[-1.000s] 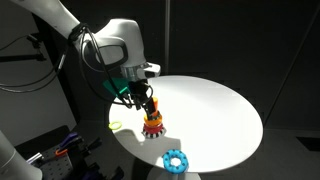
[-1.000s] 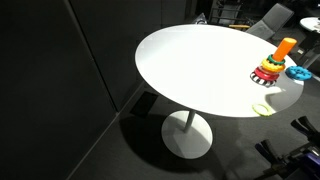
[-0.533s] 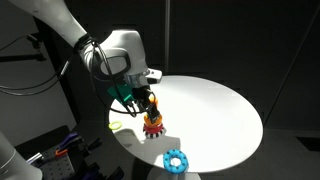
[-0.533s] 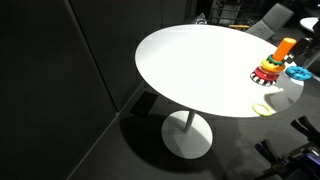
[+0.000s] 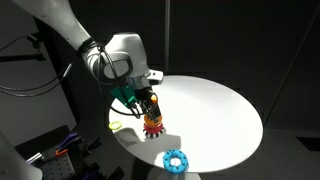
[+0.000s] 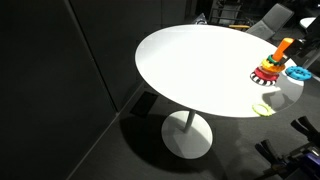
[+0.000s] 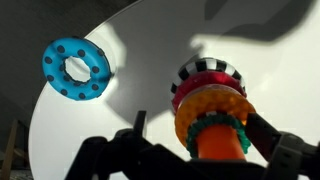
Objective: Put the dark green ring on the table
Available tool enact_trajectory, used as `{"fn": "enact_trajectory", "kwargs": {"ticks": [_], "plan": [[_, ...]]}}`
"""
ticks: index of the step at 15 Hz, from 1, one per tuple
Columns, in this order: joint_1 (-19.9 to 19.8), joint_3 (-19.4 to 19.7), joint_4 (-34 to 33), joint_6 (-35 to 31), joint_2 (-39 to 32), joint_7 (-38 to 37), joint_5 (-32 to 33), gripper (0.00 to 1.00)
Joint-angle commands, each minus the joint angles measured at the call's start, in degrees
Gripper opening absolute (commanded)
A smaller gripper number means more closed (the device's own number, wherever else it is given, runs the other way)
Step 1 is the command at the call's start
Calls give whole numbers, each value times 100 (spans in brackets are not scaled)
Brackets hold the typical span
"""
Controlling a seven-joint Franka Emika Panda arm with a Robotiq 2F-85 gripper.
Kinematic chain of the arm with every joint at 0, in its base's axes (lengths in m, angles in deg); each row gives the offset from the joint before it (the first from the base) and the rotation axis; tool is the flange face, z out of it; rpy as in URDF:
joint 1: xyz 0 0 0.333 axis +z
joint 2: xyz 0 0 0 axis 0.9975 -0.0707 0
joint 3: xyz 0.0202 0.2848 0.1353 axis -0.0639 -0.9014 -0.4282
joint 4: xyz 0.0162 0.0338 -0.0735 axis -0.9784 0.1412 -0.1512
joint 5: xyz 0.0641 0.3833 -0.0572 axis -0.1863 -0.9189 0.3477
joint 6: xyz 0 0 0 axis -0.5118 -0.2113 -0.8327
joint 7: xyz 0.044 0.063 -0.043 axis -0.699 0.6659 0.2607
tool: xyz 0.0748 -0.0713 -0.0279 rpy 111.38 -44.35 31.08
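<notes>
The dark green ring (image 7: 193, 133) sits round the orange peg (image 7: 217, 148) of a ring stacker, on top of a yellow ring (image 7: 210, 103) and a red toothed ring (image 7: 200, 72). The stacker stands on the white round table (image 7: 140, 40) and shows in both exterior views (image 5: 153, 123) (image 6: 270, 68). My gripper (image 7: 205, 132) is open and low over the stacker, with one finger on each side of the peg at the height of the green ring. In an exterior view the gripper (image 5: 148, 104) hangs right over the stacker.
A light blue ring (image 7: 77, 69) lies flat on the table near the stacker, as both exterior views (image 5: 176, 160) (image 6: 298, 72) show. A pale yellow-green ring (image 5: 116, 126) (image 6: 262, 108) lies near the table's edge. The table (image 6: 190, 60) stretches wide beyond the stacker.
The gripper has sunk slightly closer onto the stacker. The orange peg leans a little less in one exterior view. The rings on the table have not moved.
</notes>
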Motion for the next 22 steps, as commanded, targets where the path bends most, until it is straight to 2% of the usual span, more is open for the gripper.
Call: {"fn": "enact_trajectory", "kwargs": {"ticks": [1,7,21,22], "plan": [[92,13,-137,-77,-133,97,-244,100],[158,-46,-163,-101,-192,331,-742,100],[170,-133,-230,-534,-484,561,-979,100],[165,-142,-229,-565,-501,582,-1009,75]]}}
